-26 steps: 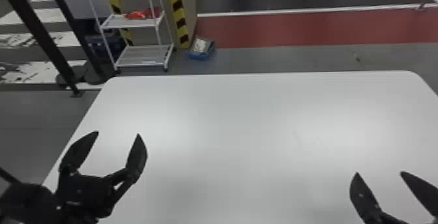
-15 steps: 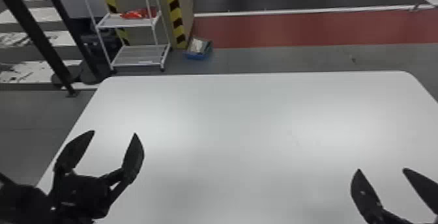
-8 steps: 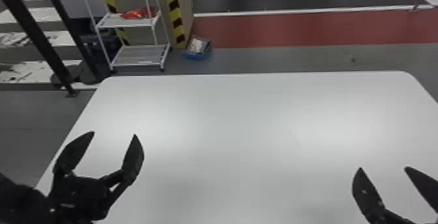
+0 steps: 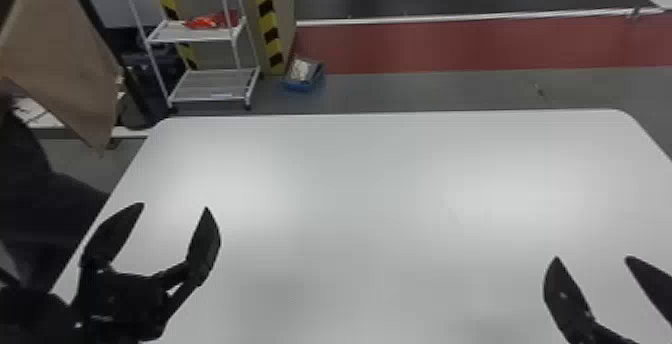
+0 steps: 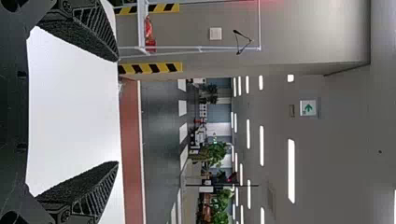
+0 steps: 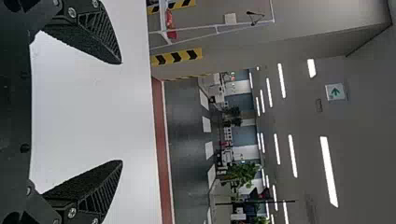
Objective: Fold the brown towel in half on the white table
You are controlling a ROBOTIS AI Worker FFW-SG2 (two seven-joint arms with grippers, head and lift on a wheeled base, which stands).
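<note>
The towel (image 4: 65,63) is seen in the head view's upper left, held up in the air off the table (image 4: 375,193), near its far left corner. It is spread at a slant, with one corner pointed down; its upper part is cut off by the view's edge. Below it, dark clothing (image 4: 35,188) of a person is seen along the left edge; how the towel is gripped cannot be told.

The left gripper (image 4: 174,208) is held over the table's left side, its two fingers parted wide. The right gripper (image 4: 591,258) is held over the near right part, its fingers likewise spread. In each wrist view, the white top is framed between the parted fingers.

Past the table's far left corner, a white rack (image 4: 215,85) is set on the floor, with a red item (image 4: 212,20) laid on its upper shelf. A blue box (image 4: 303,83) is placed on the floor to the rack's right. Behind the far edge, the grey floor is crossed by a red strip (image 4: 450,45).
</note>
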